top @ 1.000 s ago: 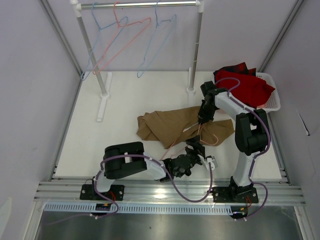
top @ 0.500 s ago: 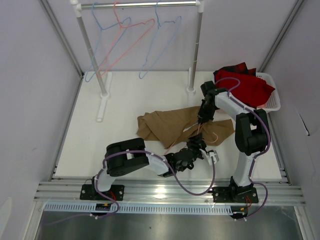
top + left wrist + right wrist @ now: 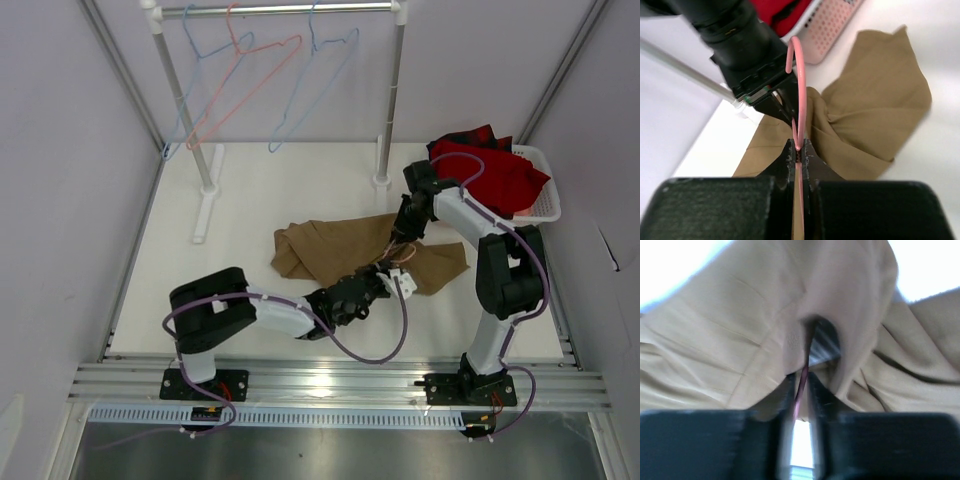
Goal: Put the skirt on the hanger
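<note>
The tan skirt lies crumpled mid-table. Across it runs the pink wire hanger, its hook curving up in the left wrist view. My left gripper is shut on the wire just below the hook and reaches in from the near side. My right gripper comes down from the far side, right in front of the left one. In the right wrist view its jaws stand a narrow gap apart, with the wire running loose between them over skirt folds. The rest of the hanger is hidden.
A white basket with a red garment sits at the back right. A clothes rack spans the back, with light blue hangers and a pink one swinging on it. Its feet rest on the table.
My left arm stretched forward from the near edge to the hanger's hook and its jaws closed on the wire. The right jaws parted slightly. The rack's hangers swing.
</note>
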`<act>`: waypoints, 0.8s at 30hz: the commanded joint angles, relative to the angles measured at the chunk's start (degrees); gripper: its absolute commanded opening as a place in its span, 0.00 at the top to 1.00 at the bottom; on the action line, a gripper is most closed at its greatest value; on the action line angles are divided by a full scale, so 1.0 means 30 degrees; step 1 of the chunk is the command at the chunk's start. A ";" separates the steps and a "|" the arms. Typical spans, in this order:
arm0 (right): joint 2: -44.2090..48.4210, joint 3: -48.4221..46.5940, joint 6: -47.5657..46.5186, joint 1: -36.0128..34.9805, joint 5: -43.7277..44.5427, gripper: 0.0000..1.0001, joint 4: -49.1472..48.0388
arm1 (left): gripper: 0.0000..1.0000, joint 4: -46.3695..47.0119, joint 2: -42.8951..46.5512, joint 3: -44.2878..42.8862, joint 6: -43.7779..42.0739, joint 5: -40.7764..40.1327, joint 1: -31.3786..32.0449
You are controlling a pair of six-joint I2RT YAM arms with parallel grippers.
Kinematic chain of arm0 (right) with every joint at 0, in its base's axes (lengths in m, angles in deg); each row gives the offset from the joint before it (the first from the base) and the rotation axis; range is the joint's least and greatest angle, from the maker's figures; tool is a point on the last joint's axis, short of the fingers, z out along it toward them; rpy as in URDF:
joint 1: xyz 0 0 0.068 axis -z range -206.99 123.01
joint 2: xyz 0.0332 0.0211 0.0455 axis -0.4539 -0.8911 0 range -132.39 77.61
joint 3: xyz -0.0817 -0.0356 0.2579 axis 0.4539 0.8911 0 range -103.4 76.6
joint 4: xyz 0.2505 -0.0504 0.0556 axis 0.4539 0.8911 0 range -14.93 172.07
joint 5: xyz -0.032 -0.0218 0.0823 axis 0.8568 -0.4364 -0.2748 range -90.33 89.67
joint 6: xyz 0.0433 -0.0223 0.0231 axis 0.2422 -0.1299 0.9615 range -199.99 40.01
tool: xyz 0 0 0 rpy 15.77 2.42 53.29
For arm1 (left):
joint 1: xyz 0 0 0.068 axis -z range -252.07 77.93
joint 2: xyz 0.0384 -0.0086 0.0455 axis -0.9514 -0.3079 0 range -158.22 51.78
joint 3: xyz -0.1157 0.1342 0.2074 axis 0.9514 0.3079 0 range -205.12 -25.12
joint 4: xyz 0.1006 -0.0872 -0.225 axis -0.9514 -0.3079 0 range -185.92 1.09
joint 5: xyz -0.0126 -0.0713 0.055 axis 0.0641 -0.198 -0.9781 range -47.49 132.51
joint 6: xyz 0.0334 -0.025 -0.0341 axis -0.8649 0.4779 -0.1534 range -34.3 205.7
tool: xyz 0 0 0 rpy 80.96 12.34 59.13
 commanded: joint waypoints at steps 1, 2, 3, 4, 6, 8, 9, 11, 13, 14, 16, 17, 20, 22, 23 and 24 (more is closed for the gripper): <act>0.0633 0.0630 -0.0476 0.0017 0.0282 0.72 -0.0821 | 1.00 0.0706 0.2748 0.0632 0.2755 0.0435 -0.0780; 0.0781 0.0631 -0.0505 0.0017 0.0282 0.68 -0.0851 | 1.00 0.0618 0.3014 0.0925 0.3396 0.0814 -0.0955; 0.0928 0.0631 -0.0535 0.0075 0.0282 0.64 -0.0822 | 1.00 0.0356 0.3220 0.1044 0.3693 0.1107 -0.1102; 0.1190 0.0631 -0.0535 0.0076 0.0282 0.57 -0.0793 | 1.00 0.0266 0.3686 0.1248 0.4044 0.1400 -0.1364; 0.1426 0.0602 -0.0535 0.0163 0.0224 0.52 -0.0880 | 1.00 -0.0026 0.4070 0.1806 0.5040 0.2075 -0.1746; 0.1719 0.0601 -0.0564 0.0193 0.0136 0.43 -0.0880 | 1.00 0.0031 0.4595 0.2360 0.5771 0.2485 -0.1952; 0.1836 0.0601 -0.0535 0.0193 0.0135 0.40 -0.0880 | 1.00 -0.0027 0.4744 0.2451 0.5950 0.2806 -0.2127; 0.2274 0.0718 -0.0506 0.0222 -0.0184 0.33 -0.1113 | 1.00 -0.0085 0.5095 0.2860 0.6504 0.3188 -0.2304; 0.2830 0.0748 -0.0419 0.0252 -0.0595 0.25 -0.1377 | 1.00 -0.0146 0.5243 0.3066 0.6945 0.3512 -0.2480; 0.2834 0.0748 -0.0389 0.0252 -0.0597 0.14 -0.1378 | 1.00 0.0000 0.5244 0.3212 0.7093 0.3600 -0.2509; 0.3330 0.0515 -0.0388 0.0281 -0.0773 0.07 -0.1379 | 1.00 0.0292 0.5215 0.3534 0.7269 0.3543 -0.2568; 0.3448 0.0398 -0.0388 0.0281 -0.0744 0.07 -0.1291 | 1.00 0.0353 0.5185 0.3565 0.7328 0.3513 -0.2568; 0.3858 -0.0159 -0.0388 0.0281 -0.0597 0.06 -0.0912 | 1.00 0.0878 0.5068 0.3740 0.7416 0.3308 -0.2627; 0.4151 -0.0424 -0.0418 0.0252 -0.0480 0.06 -0.0764 | 1.00 0.1056 0.5097 0.3800 0.7475 0.3395 -0.2656; 0.4268 -0.0395 -0.0389 0.0281 -0.0393 0.06 -0.0734 | 1.00 0.1086 0.5097 0.3770 0.7504 0.3454 -0.2656; 0.4385 -0.0366 -0.0417 0.0252 -0.0247 0.07 -0.0734 | 1.00 0.1115 0.5097 0.3770 0.7504 0.3483 -0.2656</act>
